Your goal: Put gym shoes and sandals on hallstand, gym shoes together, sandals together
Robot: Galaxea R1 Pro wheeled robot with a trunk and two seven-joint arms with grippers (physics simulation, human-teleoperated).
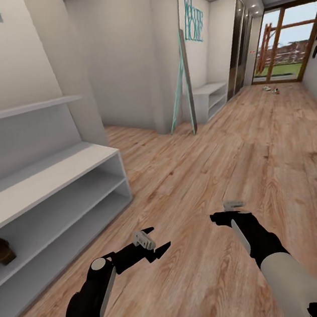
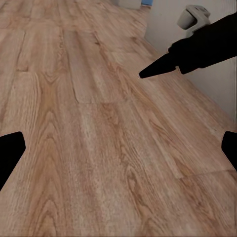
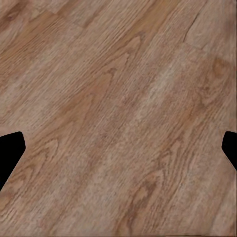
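The hallstand (image 1: 55,179) stands at the left on the corridor floor (image 1: 206,171), with one sandal (image 1: 0,250) in its upper compartment (near the left edge of the head view). Both arms reach forward over the floor, left gripper (image 1: 151,242) left of right gripper (image 1: 219,217). Far down the corridor, small shoes (image 1: 270,89) lie before the glass door (image 1: 288,42); a second low rack (image 1: 212,100) stands against the left wall.
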